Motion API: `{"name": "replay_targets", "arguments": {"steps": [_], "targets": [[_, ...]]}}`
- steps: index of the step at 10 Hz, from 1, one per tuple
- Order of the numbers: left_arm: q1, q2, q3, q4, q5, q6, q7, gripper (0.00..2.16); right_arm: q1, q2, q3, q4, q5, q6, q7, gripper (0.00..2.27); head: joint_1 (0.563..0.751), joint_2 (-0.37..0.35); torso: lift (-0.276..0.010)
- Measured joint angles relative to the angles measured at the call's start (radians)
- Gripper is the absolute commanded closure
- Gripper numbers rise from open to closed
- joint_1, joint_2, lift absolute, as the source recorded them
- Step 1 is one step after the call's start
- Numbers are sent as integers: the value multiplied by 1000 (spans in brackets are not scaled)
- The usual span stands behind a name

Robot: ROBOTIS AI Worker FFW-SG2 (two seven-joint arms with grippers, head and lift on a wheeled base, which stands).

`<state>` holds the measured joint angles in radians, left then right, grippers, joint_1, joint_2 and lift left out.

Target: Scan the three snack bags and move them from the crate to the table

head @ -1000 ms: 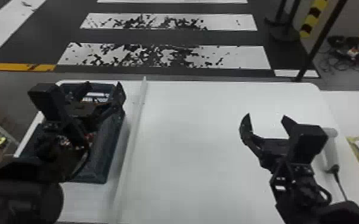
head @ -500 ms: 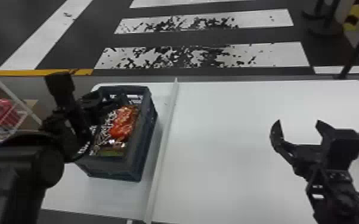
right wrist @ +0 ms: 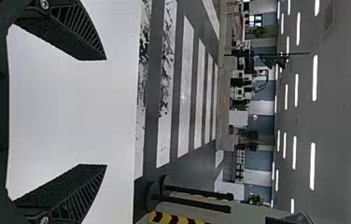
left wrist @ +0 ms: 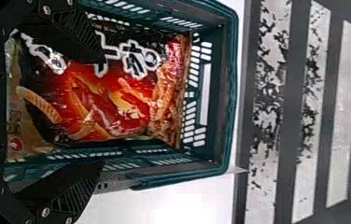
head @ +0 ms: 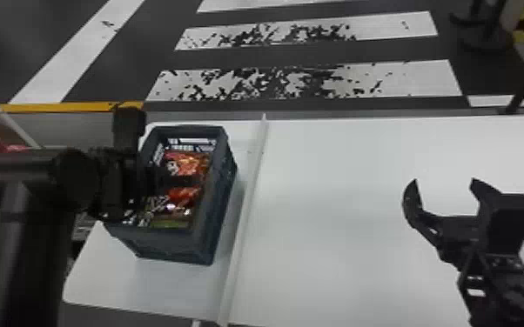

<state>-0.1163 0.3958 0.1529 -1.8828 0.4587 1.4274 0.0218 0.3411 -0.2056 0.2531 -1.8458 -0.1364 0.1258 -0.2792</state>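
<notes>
white surface (head: 339,243), striped floor (head: 383,52) beyond. likely picking step: left gripper (left wrist: 102,112) unclenched, fingers spread over red snack bag (left wrist: 113,102) in crate (head: 174,250); right gripper (head: 444,180) also spread, empty above surface. next: lower around bag, squeeze, lift out for scanning.

Glossy, crinkled black-and-red plastic-film snack bag (left wrist: 103,98); matt dark blue-green rectangular plastic crate (left wrist: 232,88); smooth white flat bench (head: 339,243), softly sheened.
</notes>
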Motion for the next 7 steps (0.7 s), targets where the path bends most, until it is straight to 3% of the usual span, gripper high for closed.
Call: {"name": "replay_targets", "arguments": {"steps": [2,4,7], "targets": [[-74,27,-37,56,-6,88,22,134,10,-6,-1,8,-1,-25,0,56,695,218,-62],[-141,64,-69,136,-23,93,15,134,15,-13,-3,8,-2,-32,0,56,695,239,-62],[-183,66,-98,216,-41,56,-11,130,15,-14,3,8,11,-40,-2,56,695,245,-62]]}}
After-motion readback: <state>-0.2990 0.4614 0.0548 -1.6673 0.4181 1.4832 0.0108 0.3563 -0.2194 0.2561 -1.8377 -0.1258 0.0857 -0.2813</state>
